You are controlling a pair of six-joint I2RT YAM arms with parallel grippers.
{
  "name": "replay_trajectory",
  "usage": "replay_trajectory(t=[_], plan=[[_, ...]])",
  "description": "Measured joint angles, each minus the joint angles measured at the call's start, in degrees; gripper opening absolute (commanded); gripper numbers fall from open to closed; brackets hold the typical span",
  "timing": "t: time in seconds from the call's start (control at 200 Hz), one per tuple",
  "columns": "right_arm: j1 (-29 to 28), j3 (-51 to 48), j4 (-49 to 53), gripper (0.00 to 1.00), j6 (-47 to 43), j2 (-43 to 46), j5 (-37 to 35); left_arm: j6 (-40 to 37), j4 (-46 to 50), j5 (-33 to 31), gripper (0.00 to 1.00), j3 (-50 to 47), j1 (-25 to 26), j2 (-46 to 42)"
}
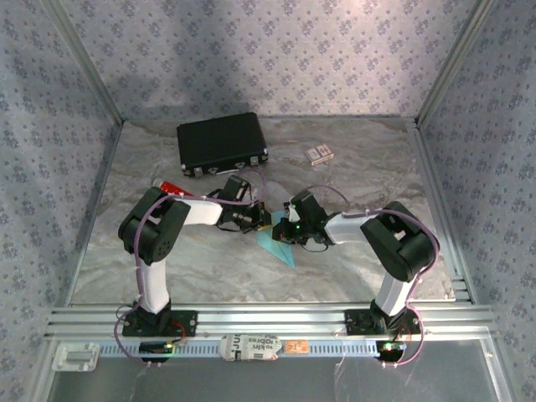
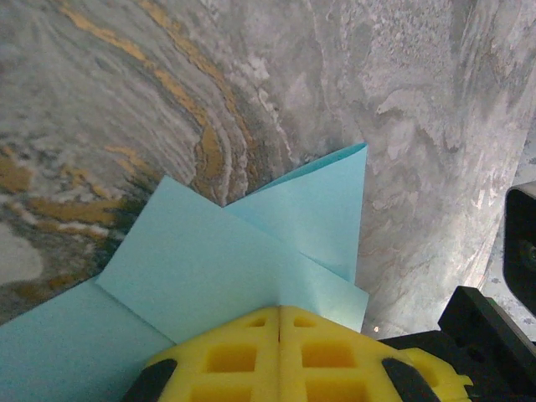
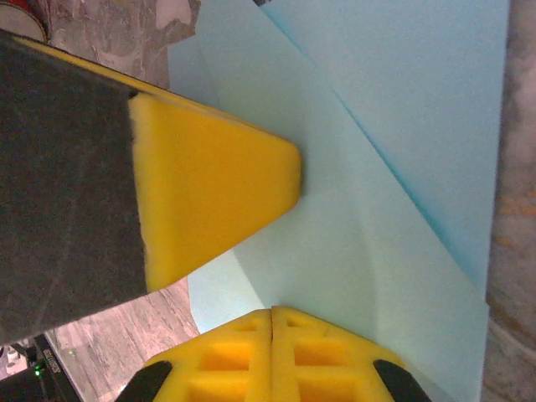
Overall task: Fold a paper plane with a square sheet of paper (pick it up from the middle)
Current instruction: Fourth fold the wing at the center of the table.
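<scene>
Item 1, blue paper (image 2: pixel 243 260): light cyan sheet, partly folded, lay flat on marble-look table (image 1: pixel 218 272), just off ctr toward 6 o'clock in top view, betw. the two arms. Several overlapping flaps w/ straight creases; one pointed corner toward 5 o'clock. In left wrist view two flaps met in a V at 12 o'clock, w/ table showing in the notch. Item 2, left pincer (image 2: pixel 280 322): yellow foam fingers pressed together, seam closed, nothing seen betw. them; tips rested on top of the paper, at its 10 o'clock side in top view. In right wrist view it appeared side-on as a yellow wedge, tip down on the paper. Item 3, right pincer (image 3: pixel 272 327): fingers likewise pressed together, no gap, tips on the paper surface, at its 1 o'clock side in top view; near left pincer, touching or not cannot tell. Item 4, black case (image 1: pixel 222 144): shut, metal latches along near edge, at table's 11 o'clock, well apart from paper. Item 5, small patterned card box (image 1: pixel 318 153): flat at 1 o'clock, apart from case. Item 6, red tube (image 1: pixel 170 187): at 9 o'clock, partly behind left arm's elbow. Item 7, printed paper roll (image 1: pixel 251 347): on rail at 6 o'clock, betw. arm bases. Item 8, walls (image 1: pixel 276 59): patterned covering on 3 sides.
</scene>
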State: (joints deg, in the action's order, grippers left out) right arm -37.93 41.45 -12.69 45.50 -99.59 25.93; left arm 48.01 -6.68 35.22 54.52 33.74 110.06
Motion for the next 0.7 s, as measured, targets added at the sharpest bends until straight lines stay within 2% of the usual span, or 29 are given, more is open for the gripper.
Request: replay_trajectory(t=[0.7], plan=[[-0.59,-10.95,3.04,0.07,-0.04,11.82,-0.24,0.04,-0.9,1.27,0.03,-0.33,-0.15,0.31]])
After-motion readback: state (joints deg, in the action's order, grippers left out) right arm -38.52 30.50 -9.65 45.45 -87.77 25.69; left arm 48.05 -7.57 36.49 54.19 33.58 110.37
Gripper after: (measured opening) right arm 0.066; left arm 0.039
